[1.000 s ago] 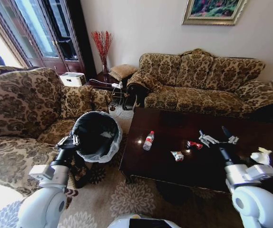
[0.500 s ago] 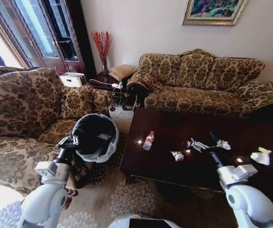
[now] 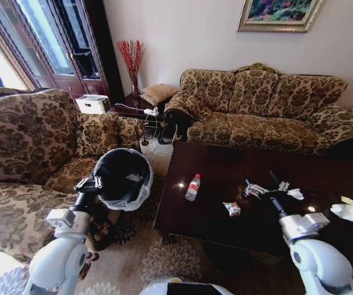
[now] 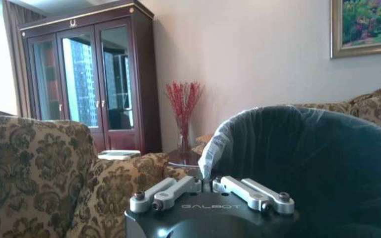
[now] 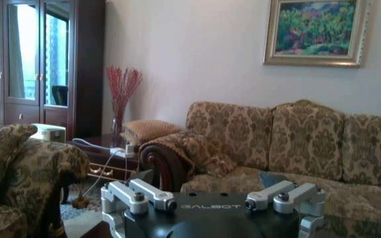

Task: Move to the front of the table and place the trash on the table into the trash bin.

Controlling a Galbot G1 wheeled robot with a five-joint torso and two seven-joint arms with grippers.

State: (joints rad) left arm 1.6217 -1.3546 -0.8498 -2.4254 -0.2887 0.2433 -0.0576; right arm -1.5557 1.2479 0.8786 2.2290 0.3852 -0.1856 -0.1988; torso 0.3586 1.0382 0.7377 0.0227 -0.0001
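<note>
Trash: five bits of litter lie spread on the table point(image 3: 226, 169), well apart from one another.
Bottle: the clear plastic bottle point(image 3: 192, 187) with a red label lies near the table's left end, its long axis running from the near edge toward the sofa, cap end farther away.
Wrapper: a crumpled red-and-white wrapper point(image 3: 230, 209) sits toward the near edge, between the bottle and the right gripper point(image 3: 261, 184).
Tissues: one white crumpled tissue point(image 3: 296, 193) lies just beside the right gripper; another tissue wad point(image 3: 347, 211) sits near the table's right end.
Table: glossy dark brown wood, rectangular, with bright reflections; its right end is cut off by the frame.
Trash bin: the round black bin point(image 3: 123, 179) with a whitish plastic bag folded over its rim stands on the carpet off the table's left end, beside the armchair point(image 3: 29, 141).
Left gripper: the left gripper point(image 3: 88, 185) is at the bin's rim, its fingers closed together on the bag's edge in the left wrist view point(image 4: 207, 191).
Right gripper: low over the table, fingers spread wide; something small lies beneath it, but it is hard to make out.
Sofa: the patterned sofa point(image 3: 269, 110) runs behind the table.
</note>
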